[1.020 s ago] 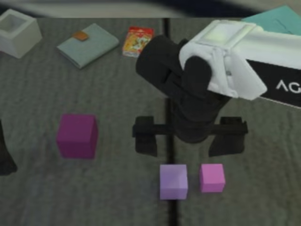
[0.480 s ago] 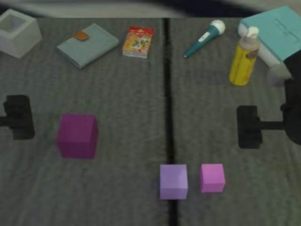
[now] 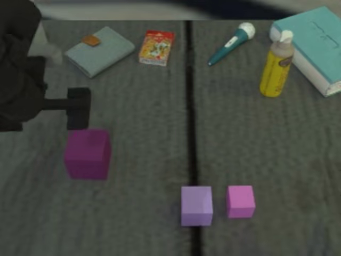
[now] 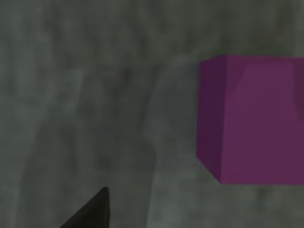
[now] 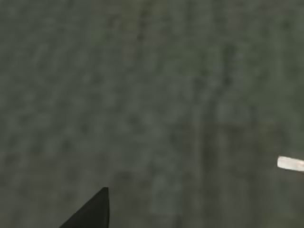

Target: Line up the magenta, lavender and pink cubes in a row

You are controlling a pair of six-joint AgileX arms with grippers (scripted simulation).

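Grey table surface (image 5: 152,95) across the frame; 1 dark fingertip (image 5: 92,211) at an edge; 1 small white sliver (image 5: 290,163) at another.

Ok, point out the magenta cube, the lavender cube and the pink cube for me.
magenta cube (image 3: 88,153), top view, middle of its top face.
lavender cube (image 3: 196,205), top view, centre of its top.
pink cube (image 3: 240,201), top view, centre of its top.

The left arm is seen at the upper left of the top view, its dark wrist reaching inward. The left tool (image 3: 78,108) is held above the tabletop. The right arm is not seen there.
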